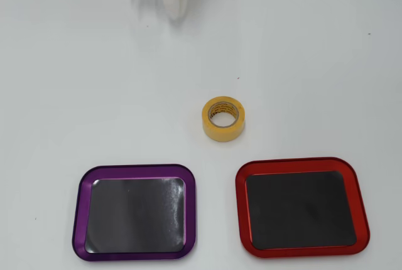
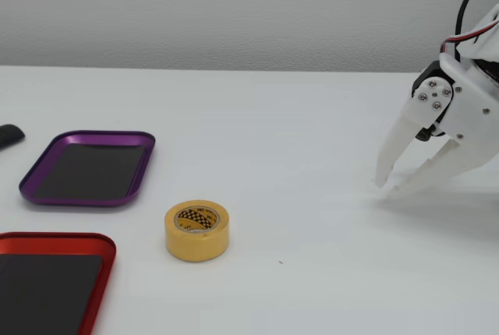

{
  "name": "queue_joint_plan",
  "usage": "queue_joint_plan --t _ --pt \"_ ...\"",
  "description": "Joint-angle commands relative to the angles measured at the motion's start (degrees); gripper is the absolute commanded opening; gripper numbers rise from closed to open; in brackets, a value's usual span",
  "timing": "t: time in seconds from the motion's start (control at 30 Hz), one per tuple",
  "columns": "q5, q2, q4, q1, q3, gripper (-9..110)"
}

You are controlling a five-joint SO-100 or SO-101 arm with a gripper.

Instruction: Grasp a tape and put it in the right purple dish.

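Your white counter (image 2: 296, 125) carries the purple dish (image 2: 40, 192) and red tray (image 2: 54, 239), both bare inside. Your end effector (image 2: 387, 187) hangs shut, fingers together, at the fixed view's right. The tape (image 2: 197, 230) lies flat, well apart to its left, near both trays.

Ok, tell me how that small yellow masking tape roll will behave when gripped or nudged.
The small yellow masking tape roll lies flat on its side face, so a nudge would probably slide it, not roll it. Its wound ring with cardboard core looks stiff and likely light. The white gripper should clamp the wall without crushing it.
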Motion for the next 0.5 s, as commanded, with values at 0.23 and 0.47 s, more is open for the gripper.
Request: queue_joint_plan --t 0.23,0.47 --pt "-0.3 2.5 -3.3 0.5 -1.4 0" --pt "-0.4 2.4 -3.8 0.0 -4.0 -1"
